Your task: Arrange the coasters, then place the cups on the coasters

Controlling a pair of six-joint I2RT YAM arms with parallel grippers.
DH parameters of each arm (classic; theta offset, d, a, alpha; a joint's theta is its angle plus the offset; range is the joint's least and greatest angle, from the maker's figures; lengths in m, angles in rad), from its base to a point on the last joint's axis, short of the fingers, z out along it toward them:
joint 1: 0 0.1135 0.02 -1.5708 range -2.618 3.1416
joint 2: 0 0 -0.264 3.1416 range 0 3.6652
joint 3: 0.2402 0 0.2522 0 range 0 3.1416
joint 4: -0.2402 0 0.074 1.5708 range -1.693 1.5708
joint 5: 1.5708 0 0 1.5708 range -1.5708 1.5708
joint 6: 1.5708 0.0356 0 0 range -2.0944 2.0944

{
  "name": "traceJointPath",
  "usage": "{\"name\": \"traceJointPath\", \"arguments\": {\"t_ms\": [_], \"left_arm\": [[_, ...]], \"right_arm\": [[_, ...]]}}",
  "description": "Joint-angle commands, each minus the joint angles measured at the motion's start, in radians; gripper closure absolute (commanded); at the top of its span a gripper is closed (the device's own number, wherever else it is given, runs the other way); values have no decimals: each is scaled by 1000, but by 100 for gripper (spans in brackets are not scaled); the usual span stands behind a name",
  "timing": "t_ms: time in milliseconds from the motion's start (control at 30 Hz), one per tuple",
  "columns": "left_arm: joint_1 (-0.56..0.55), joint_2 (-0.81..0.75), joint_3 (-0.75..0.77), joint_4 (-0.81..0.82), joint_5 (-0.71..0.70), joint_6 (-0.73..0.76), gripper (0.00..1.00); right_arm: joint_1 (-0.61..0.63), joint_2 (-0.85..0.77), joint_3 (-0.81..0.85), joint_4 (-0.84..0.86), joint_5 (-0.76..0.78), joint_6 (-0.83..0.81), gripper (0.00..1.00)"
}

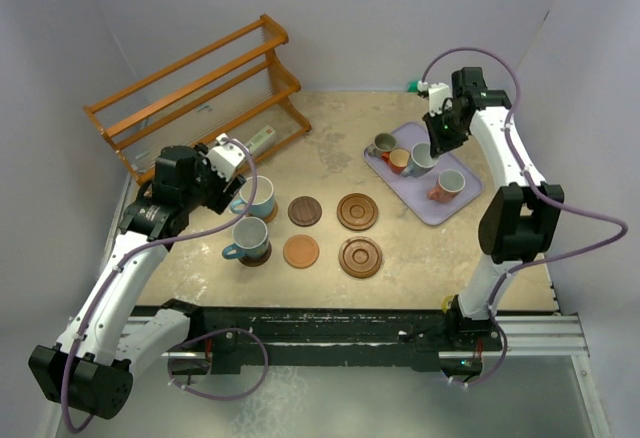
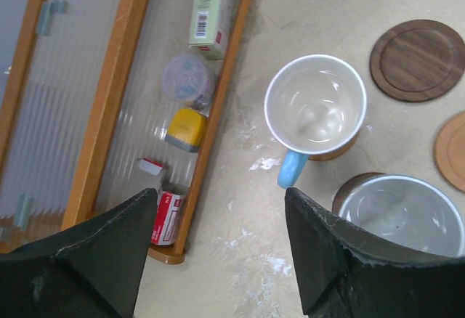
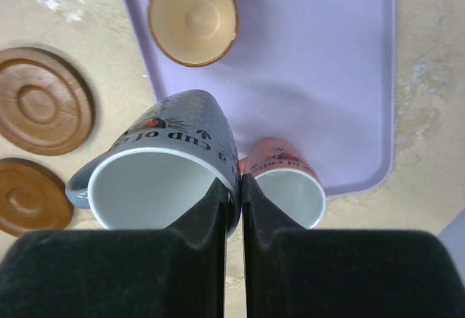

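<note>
light blue cup (image 1: 260,196) and grey-blue cup (image 1: 250,237) stand upright, each on a coaster. beside them lie four bare coasters: dark brown coaster (image 1: 305,211), tan coaster (image 1: 301,251), two reddish ringed coasters (image 1: 357,211). olive cup (image 1: 384,144), orange cup (image 1: 399,161) and pink cup (image 1: 449,185) sit on the lavender tray (image 1: 425,208). big grey cup (image 1: 421,158) has its rim pinched by the right gripper (image 1: 441,136).

Our left hand (image 2: 220,209) hangs over the desk (image 2: 290,13), its two dark fingers (image 2: 94,260) spread wide with nothing between them. Just ahead stands a light blue cup (image 2: 314,104) on an orange-brown coaster (image 2: 341,151). A second cup (image 2: 403,213) sits lower right on a dark coaster (image 2: 354,187). Further right lie a dark brown coaster (image 2: 416,60) and a tan coaster (image 2: 452,151), both bare. On the left, a wooden rack (image 2: 109,93) has a green box (image 2: 209,9) and other small items lying among its rails.
</note>
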Motion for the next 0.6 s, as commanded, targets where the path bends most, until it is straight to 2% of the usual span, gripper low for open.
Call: {"name": "traceJointPath", "arguments": {"t_ms": [0,233,567], "left_arm": [[4,-17,-8,101,-97,-42,30],[3,-7,-3,151,-184,-36,20],[5,20,-26,257,-303,-85,7]], "right_arm": [[32,-119,51,-20,-78,60,100],[176,-211,26,13,-42,107,100],[412,-227,51,13,2,153,100]]}}
